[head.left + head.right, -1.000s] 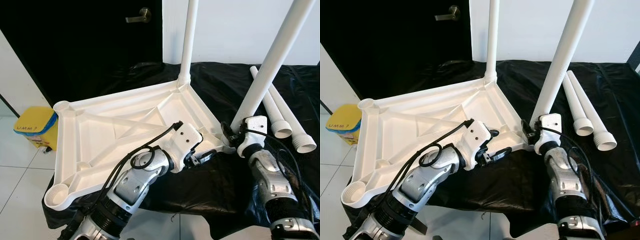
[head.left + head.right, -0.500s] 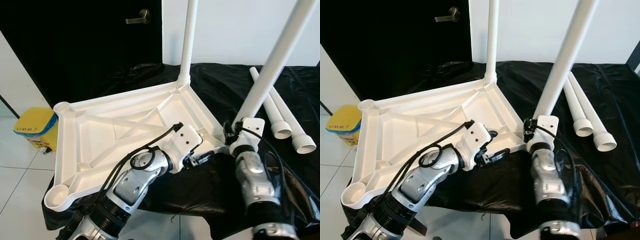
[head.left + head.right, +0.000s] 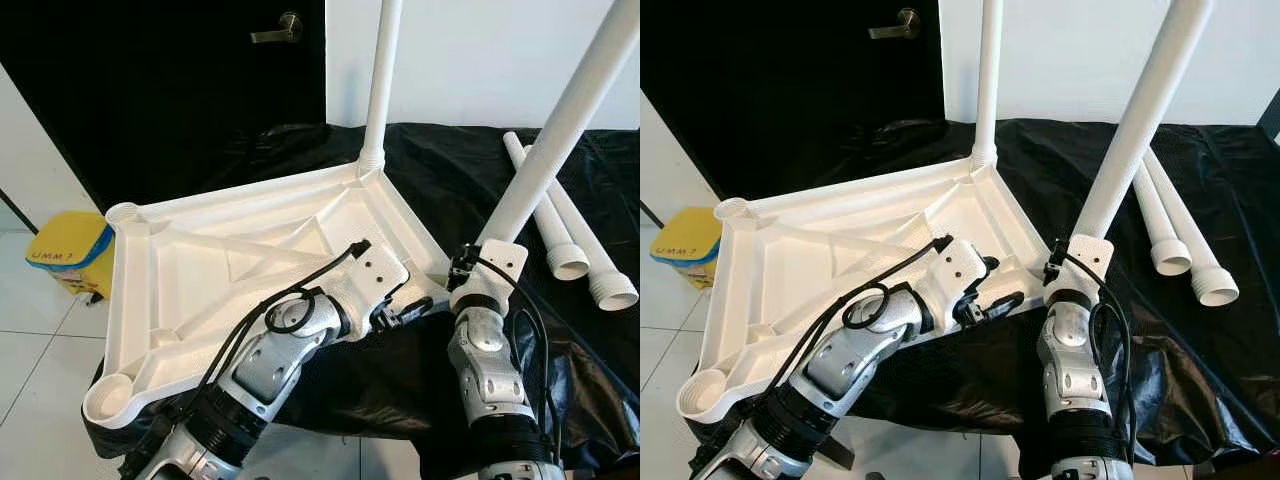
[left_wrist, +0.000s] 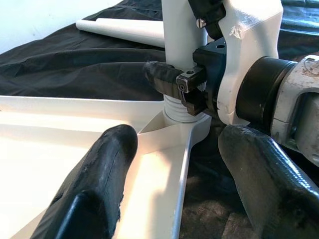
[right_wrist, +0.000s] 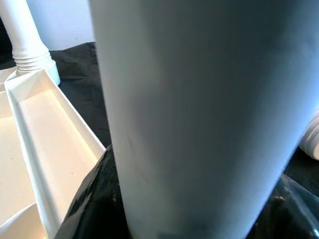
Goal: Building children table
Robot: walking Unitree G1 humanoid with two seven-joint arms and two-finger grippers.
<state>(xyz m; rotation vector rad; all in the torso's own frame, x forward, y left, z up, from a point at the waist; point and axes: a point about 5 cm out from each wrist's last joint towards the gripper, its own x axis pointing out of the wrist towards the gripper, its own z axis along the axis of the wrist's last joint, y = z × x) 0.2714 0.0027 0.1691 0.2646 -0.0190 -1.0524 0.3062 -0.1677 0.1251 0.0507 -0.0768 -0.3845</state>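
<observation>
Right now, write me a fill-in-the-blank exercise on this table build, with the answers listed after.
1. The white tabletop lies upside down on a ____ plastic sheet.
2. Loose legs lying on the sheet number ____.
3. The right gripper holds a leg at the tabletop's ____ socket.
4. By the floor on the robot's left sits a ____ container.

Missing words: black; two; corner; yellow

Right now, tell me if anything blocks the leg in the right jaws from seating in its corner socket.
Nothing visible does. The leg held by the right gripper already stands with its ribbed end at the socket of the tabletop. The left gripper straddles the rim beside that corner, not under the leg.
</observation>
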